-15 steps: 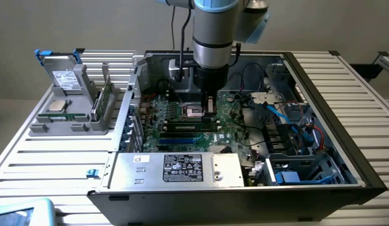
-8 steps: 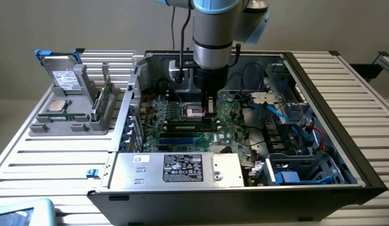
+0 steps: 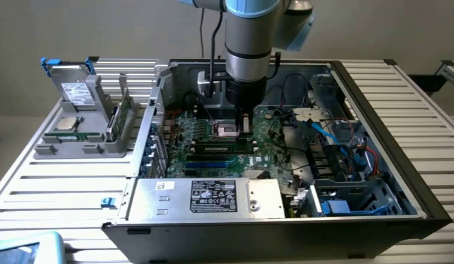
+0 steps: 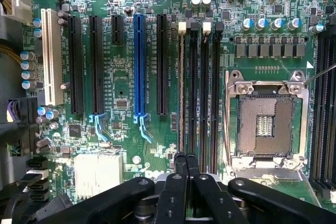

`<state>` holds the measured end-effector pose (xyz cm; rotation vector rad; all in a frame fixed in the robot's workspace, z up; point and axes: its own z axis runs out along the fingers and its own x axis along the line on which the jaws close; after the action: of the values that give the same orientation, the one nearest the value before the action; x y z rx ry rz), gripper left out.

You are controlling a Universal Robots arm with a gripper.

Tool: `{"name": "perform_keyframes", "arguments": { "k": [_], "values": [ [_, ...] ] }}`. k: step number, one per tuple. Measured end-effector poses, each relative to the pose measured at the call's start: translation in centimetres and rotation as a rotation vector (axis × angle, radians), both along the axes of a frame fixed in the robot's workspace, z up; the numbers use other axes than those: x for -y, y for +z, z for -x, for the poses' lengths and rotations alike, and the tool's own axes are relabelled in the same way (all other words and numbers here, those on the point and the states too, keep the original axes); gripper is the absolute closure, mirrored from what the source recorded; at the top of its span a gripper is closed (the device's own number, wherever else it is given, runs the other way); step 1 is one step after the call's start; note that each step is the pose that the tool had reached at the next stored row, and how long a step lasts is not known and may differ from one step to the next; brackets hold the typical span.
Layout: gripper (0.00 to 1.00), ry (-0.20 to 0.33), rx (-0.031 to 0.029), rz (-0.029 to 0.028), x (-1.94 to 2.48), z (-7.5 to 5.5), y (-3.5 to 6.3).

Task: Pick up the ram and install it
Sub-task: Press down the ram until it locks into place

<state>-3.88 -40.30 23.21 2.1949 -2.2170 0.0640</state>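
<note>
Looking down on the bench, you had the slatted metal table [image 3: 58, 187] carrying the open black computer case [image 3: 403, 165], a big sheet-steel box lying on its side. Your arm [image 3: 250, 38], a smooth silver-grey cylinder with a blue band, stood straight down into it. Under it lay the green motherboard [image 4: 157, 129], flat and crowded with small round capacitors and long ribbed slots, most of them black, one blue [image 4: 138, 66] and one white [image 4: 49, 56].

At the case's near edge sat a dull metal box with a printed label [image 3: 212, 196]. Out on the table, at the exterior view's left, you had a grey moulded holder [image 3: 80, 146] with a square silver processor chip [image 3: 68, 123] lying in it and a thin green board [image 3: 123, 118] standing on edge.

On the motherboard, the square processor socket [image 4: 265, 124] sat open in its shiny steel frame.

The ram [image 4: 182, 87] was a long, thin strip seen edge-on, standing in the narrow black slot nearest the white-clipped end; whether it was fully seated, you couldn't tell.

Your gripper [image 4: 187, 160] hung right over that strip's end, its matt black fingers [image 4: 179, 167] pressed together with no gap, tips touching or just above the ram's edge.
</note>
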Motion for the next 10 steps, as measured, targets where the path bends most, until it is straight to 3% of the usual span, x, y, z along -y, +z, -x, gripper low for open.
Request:
{"name": "perform_keyframes", "arguments": {
  "k": [4,10],
  "values": [
    [0.89,0.000,0.0022,-0.0032,-0.03,0.00,-0.10],
    [0.89,0.000,0.0031,-0.0027,-0.02,0.00,-0.32]
  ]
}}
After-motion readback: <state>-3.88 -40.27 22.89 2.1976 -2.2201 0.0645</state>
